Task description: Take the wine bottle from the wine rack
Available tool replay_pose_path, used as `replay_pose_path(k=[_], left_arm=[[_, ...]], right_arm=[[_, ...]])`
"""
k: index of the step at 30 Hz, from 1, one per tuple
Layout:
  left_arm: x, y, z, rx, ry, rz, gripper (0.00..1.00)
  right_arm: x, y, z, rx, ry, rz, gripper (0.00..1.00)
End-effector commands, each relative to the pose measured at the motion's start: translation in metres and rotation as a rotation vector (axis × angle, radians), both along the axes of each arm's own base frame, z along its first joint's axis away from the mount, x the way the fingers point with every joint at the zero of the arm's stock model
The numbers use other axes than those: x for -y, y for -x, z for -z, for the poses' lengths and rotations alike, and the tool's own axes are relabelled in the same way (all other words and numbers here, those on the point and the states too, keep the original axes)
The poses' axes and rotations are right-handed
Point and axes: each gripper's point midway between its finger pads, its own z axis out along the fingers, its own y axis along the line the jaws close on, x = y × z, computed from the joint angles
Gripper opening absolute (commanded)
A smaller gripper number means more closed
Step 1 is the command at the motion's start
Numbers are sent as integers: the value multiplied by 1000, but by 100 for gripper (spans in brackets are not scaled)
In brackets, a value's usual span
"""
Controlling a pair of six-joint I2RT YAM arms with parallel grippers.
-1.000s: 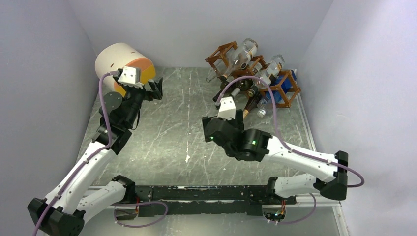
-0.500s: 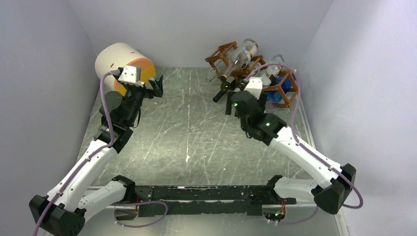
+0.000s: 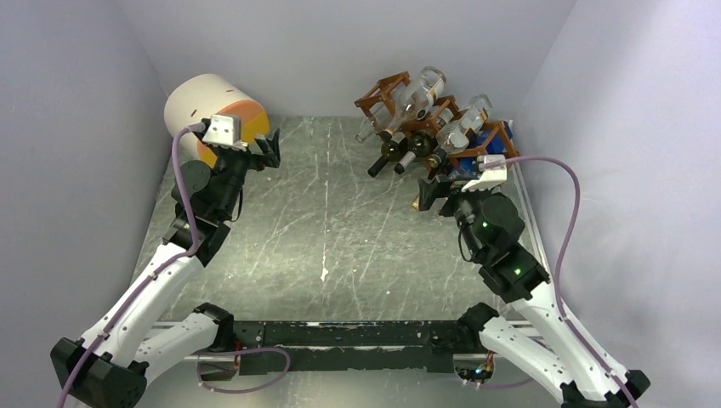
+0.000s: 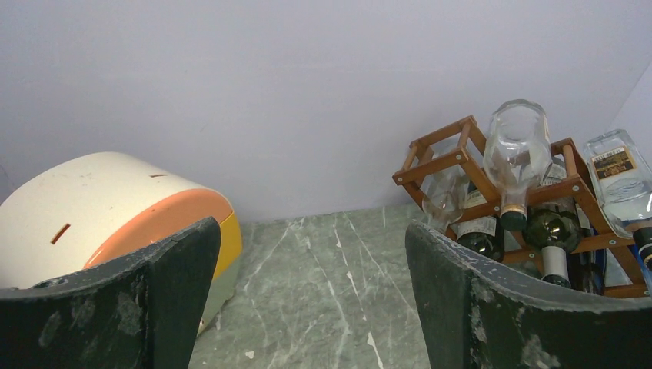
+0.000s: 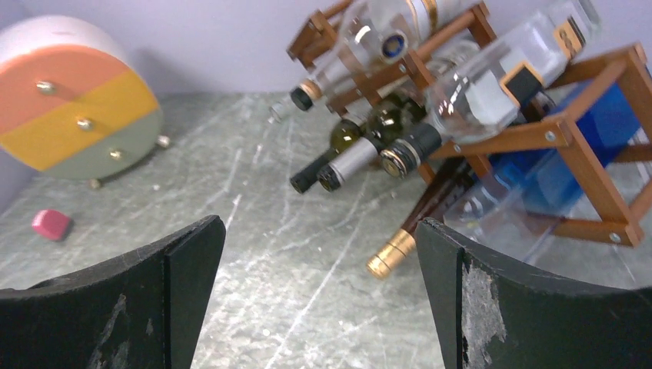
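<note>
Here, the right gripper (image 3: pixel 432 190) and the left gripper (image 3: pixel 266 154) both gape wide, holding nothing. Just beyond the right one, at one o'clock on the table, the wine rack (image 5: pixel 592 171) cradles its wine bottles (image 5: pixel 382 121), necks toward seven o'clock.

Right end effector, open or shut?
Open: on the right end effector the two dark fingers stand wide apart, nothing between them, short of the reddish-brown wooden wine rack.

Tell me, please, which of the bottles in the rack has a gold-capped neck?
The dark bottle lowest in the wine rack, its neck slanting down toward the table; the necks just above it end in black or silver.
</note>
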Motion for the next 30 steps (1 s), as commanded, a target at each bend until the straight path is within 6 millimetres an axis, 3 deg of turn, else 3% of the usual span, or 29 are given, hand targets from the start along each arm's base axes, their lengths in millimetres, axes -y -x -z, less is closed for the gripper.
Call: replay_pose_path(k=[1,4,8,12,17,19,21,24,26,30], left_arm=[[-9,1,-11,44,17,-37,93],[-10,2,-11,46,17,-38,93],[-9,2,-12,47,18,-35,93],[-10,4,-12,52,19,-39,93],[-10,3,-11,50,14,-42,93],[-9,2,-9,46,12,-42,93],[-9,1,-9,43,12,-43,93],[-8,1,-7,42,11,-41,93],[-8,1,-7,42,10,-42,93],[-6,1,-7,37,11,-32,93]], right_arm=[[-13,5,-19,100,-4,-99,100],[-20,4,-6,35,30,-135,100],[-53,9,5,-10,34,-304,100],[-73,11,10,-32,5,-396,100],[-79,8,20,-63,17,-414,100],[-61,-3,20,-61,21,-292,100],[-6,-18,28,-110,1,58,100],[82,-11,29,-135,52,581,100],[88,-12,25,-137,161,598,100],[77,-22,28,-164,295,506,100]])
